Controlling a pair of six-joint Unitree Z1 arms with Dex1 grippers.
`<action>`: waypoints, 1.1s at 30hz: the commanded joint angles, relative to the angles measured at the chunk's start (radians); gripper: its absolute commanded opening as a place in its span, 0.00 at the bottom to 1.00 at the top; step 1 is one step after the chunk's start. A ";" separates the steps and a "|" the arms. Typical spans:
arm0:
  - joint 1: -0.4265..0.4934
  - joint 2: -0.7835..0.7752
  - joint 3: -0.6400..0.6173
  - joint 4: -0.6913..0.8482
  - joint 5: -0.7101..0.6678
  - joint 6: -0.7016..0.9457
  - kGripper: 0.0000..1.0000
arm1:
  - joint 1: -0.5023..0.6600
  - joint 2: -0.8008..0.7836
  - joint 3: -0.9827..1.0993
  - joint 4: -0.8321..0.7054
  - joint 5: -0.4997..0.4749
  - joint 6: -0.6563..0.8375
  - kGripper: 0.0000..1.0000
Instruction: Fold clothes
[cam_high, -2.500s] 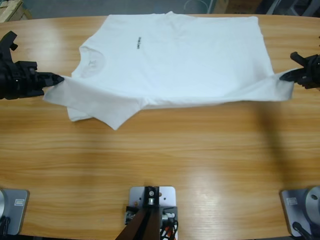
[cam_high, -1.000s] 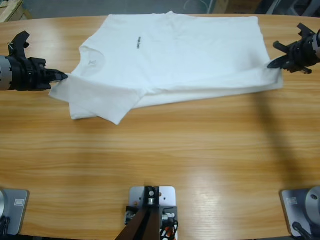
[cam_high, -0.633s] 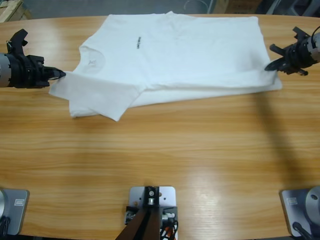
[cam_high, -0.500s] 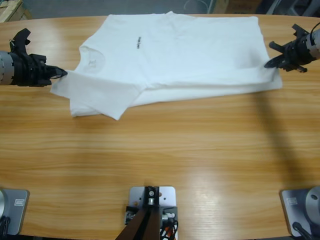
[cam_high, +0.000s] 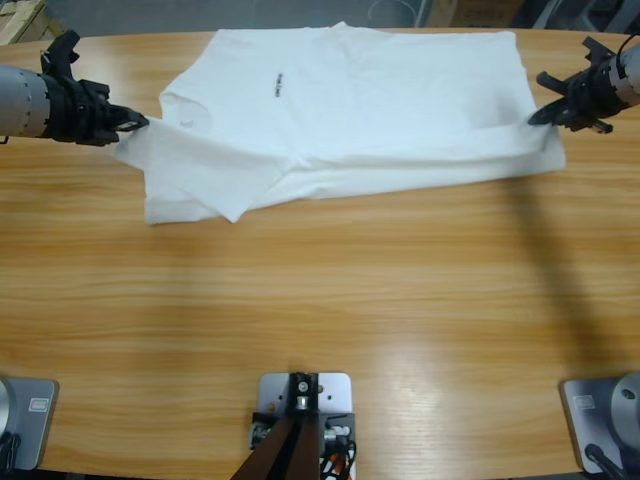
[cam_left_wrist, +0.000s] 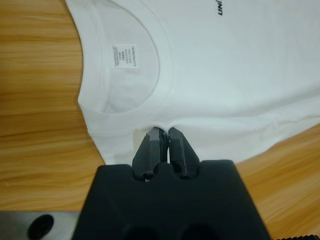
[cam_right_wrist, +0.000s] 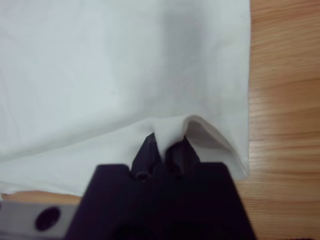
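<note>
Item: long pale wooden table (cam_high: 330, 300), near half bare.

Step, as judged: lengthwise fold under way; next, lay both pinched edges down and let go.

Left black two-jaw gripper (cam_high: 135, 122) clamps the shoulder edge by the collar; right black two-jaw gripper (cam_high: 537, 113) clamps the hem.

Plain white short-sleeved cotton T-shirt (cam_high: 350, 100): far half of table, near edge doubled, lightly creased.

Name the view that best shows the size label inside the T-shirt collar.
Left wrist view: the label sits plainly inside the T-shirt collar. The high view shows the collar only, no readable label; the right wrist view shows just the hem.
</note>
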 joint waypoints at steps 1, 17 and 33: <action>0.012 0.090 -0.020 -0.008 -0.018 0.026 0.00 | -0.012 0.060 -0.023 0.014 -0.033 -0.021 0.00; 0.044 0.133 -0.042 -0.007 -0.038 0.057 0.46 | -0.012 0.120 -0.135 0.097 -0.052 -0.043 0.97; 0.079 -0.035 0.071 0.051 -0.040 0.058 1.00 | -0.013 -0.017 -0.143 0.167 -0.100 -0.041 1.00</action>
